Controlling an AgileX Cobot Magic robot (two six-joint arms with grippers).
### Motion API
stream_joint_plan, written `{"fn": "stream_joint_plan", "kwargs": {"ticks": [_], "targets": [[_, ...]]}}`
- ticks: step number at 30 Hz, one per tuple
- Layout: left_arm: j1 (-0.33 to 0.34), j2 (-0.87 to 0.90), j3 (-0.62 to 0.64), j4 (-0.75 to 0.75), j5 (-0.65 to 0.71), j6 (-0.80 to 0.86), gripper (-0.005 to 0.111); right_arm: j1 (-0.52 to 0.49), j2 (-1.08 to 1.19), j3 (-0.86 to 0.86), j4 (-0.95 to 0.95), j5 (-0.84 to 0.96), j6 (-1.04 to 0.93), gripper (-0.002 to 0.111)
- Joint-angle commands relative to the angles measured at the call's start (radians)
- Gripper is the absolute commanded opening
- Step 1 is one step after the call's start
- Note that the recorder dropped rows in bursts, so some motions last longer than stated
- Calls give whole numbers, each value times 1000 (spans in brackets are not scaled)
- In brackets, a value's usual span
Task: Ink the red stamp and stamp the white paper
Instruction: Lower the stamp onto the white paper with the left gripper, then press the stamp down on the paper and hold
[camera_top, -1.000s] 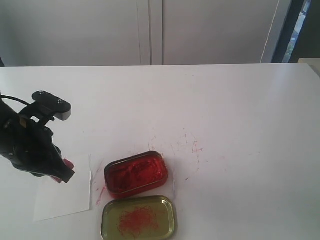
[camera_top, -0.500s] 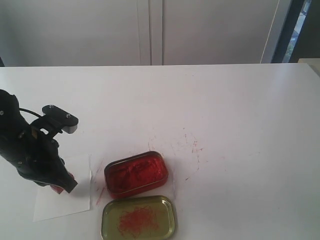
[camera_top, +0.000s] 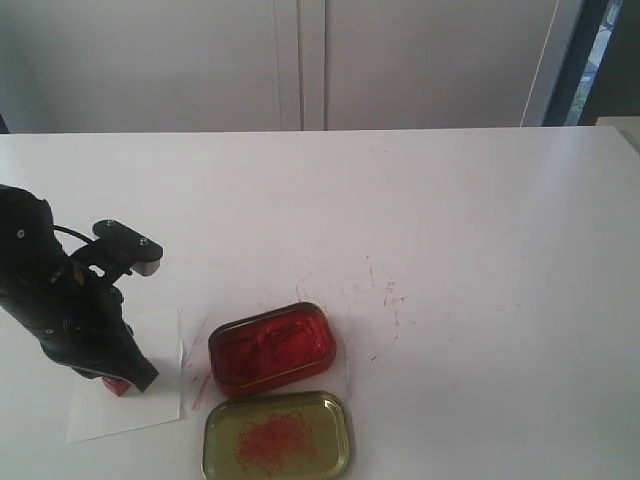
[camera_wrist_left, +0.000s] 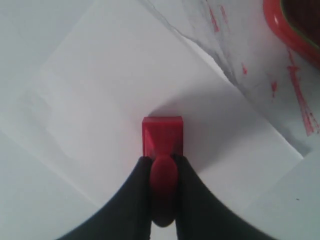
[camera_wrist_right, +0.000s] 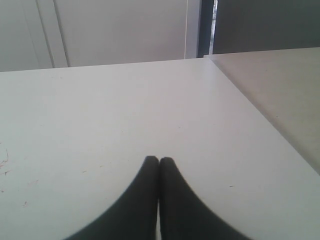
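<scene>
The red stamp (camera_wrist_left: 162, 136) stands with its square base on the white paper (camera_wrist_left: 115, 100), near the sheet's middle. My left gripper (camera_wrist_left: 163, 161) is shut on the stamp's knobbed handle, one black finger on each side. In the exterior view the left gripper (camera_top: 118, 380) is low over the white paper (camera_top: 150, 400) at the table's front left, and only a corner of the red stamp (camera_top: 118, 386) shows under it. My right gripper (camera_wrist_right: 159, 161) is shut with nothing in it, hovering over bare table; it is out of the exterior view.
The tin of red ink (camera_top: 271, 346) sits just right of the paper, with the shallow gold tray (camera_top: 278, 436) smeared with red in front of it. Red ink marks (camera_top: 385, 292) speckle the tabletop beyond the tin. The table's far right corner (camera_wrist_right: 207, 57) shows in the right wrist view.
My left gripper has come down with the stamp, from above the paper onto the sheet. The tins and paper have not moved.
</scene>
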Motion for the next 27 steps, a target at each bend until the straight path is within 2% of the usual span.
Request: {"fn": "stream_joint_plan", "kwargs": {"ticks": [1, 15, 27], "targets": [[4, 45, 11, 1, -4, 0, 0, -3, -4, 5, 0, -15, 4, 0], [4, 173, 11, 1, 7, 0, 0, -3, -4, 5, 0, -13, 4, 0], [4, 174, 11, -7, -1, -2, 0, -3, -4, 5, 0, -13, 4, 0]]}}
